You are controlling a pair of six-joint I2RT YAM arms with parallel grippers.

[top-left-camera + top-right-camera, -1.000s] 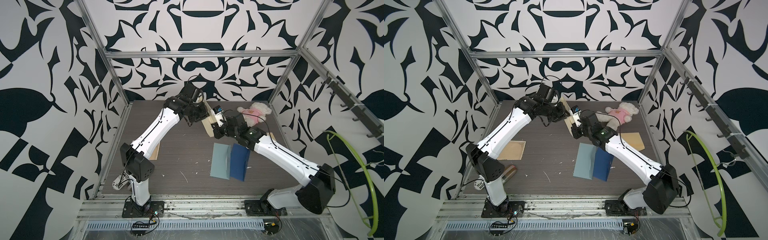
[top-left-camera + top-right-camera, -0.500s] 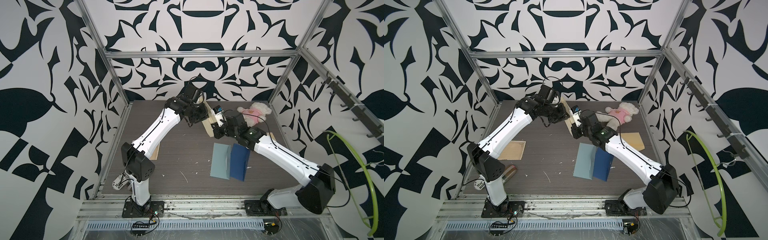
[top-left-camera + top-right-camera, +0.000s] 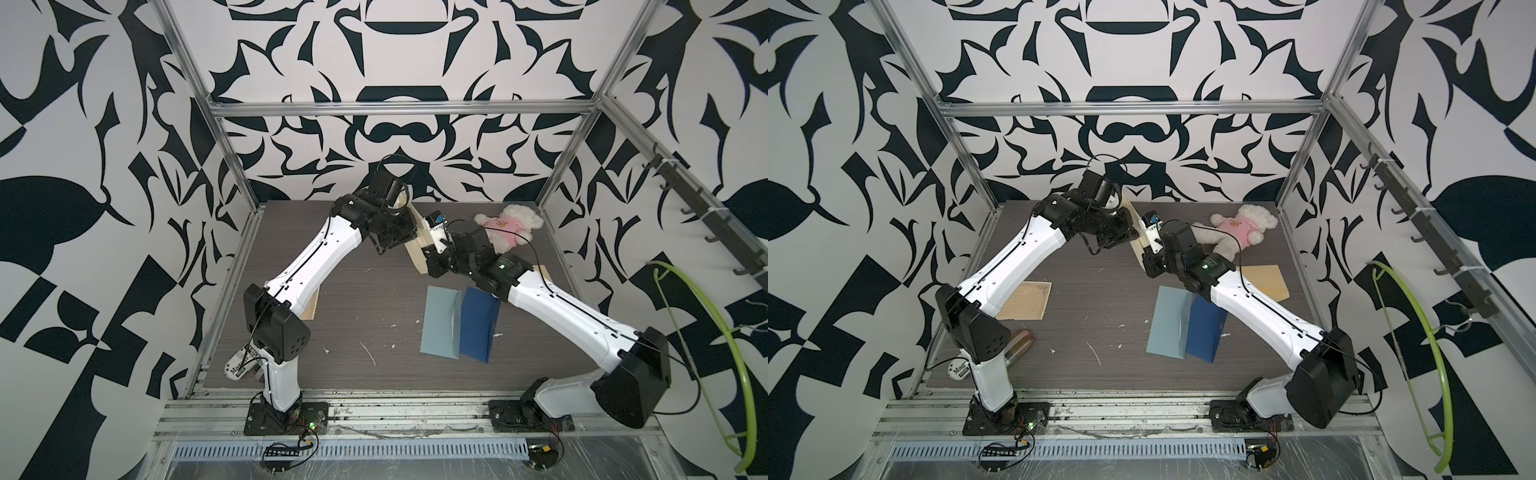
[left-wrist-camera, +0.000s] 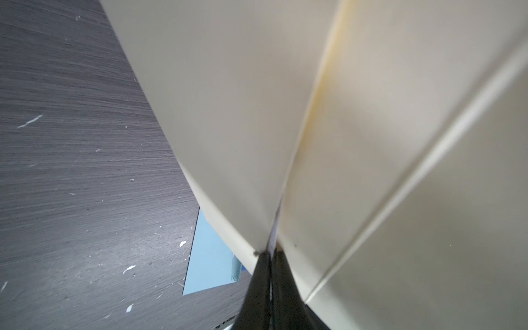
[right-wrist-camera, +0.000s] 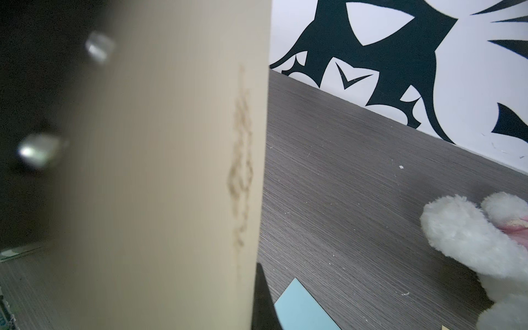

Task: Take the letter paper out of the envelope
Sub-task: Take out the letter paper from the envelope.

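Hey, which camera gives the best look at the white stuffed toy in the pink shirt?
Both top views: the stuffed toy shows almost whole, pink shirt and all. The right wrist view catches only fuzzy white parts and a bit of the pink shirt; the left wrist view misses it.

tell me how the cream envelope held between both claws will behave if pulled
Probably light and thin: the cream envelope stands on edge in the air, pinched by the left claw and right claw. Likely fairly stiff: its panels look flat in the left wrist view. It may crease at the pinch if pulled hard.
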